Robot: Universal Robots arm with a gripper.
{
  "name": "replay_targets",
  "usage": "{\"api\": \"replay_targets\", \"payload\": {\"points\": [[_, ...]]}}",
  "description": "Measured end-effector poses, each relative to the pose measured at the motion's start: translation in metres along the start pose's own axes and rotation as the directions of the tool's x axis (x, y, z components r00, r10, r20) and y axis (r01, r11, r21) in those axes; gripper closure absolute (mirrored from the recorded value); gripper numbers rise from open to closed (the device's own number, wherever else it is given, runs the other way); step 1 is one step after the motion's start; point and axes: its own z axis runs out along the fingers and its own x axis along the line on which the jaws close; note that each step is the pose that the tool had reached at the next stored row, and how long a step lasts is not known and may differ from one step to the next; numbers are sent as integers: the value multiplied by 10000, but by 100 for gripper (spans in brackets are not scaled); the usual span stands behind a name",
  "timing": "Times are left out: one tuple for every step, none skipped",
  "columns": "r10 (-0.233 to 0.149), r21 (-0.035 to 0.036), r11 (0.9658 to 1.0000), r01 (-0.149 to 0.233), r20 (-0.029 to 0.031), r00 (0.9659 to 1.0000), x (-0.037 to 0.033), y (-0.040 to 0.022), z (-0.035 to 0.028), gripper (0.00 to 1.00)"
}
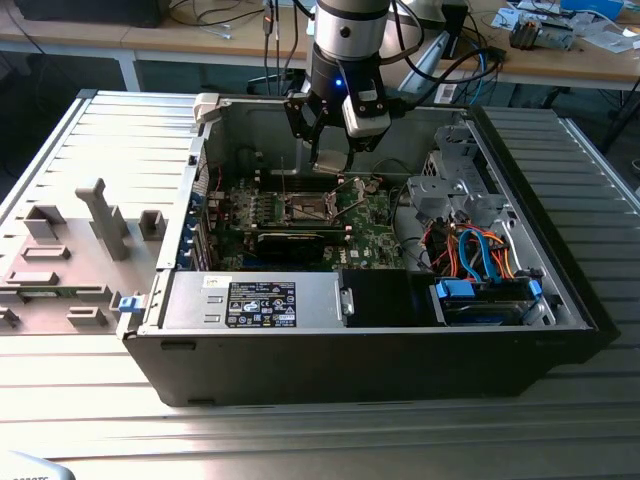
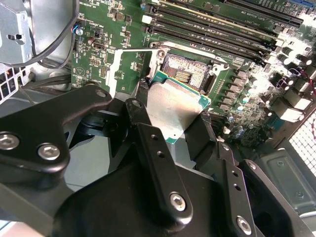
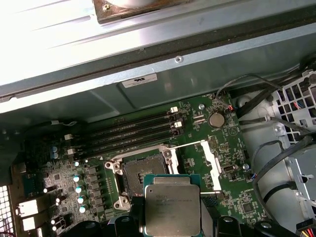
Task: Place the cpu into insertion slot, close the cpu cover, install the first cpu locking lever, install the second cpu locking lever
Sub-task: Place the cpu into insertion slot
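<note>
The claw (image 2: 170, 112) grips the cpu (image 3: 172, 207) by opposite edges, keeping it level near the bare insertion slot (image 3: 143, 173), whose cpu cover (image 3: 210, 160) is swung aside for entry.

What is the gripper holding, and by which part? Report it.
The cpu, clamped at two opposite edges by the gripper.

Second wrist view: 2 side edges of cpu (image 2: 177, 106) hidden behind clamping gripper (image 2: 168, 121) fingers; 1 corner of insertion slot (image 2: 186, 74) covered by cpu. Exterior view: insertion slot detail too small to tell.
</note>
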Motion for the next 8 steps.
{"api": "replay_targets", "payload": {"points": [[4, -1, 10000, -4, 0, 10000, 0, 0, 0, 46], [7, 0, 10000, -7, 1, 10000, 0, 0, 0, 46], [12, 0, 10000, -12, 1, 10000, 0, 0, 0, 46], [18, -1, 10000, -18, 2, 10000, 0, 0, 0, 46], [21, 0, 10000, -21, 2, 10000, 0, 0, 0, 46], [25, 0, 10000, -25, 2, 10000, 0, 0, 0, 46], [30, -1, 10000, -30, 3, 10000, 0, 0, 0, 46], [34, -1, 10000, -34, 3, 10000, 0, 0, 0, 46]]}}
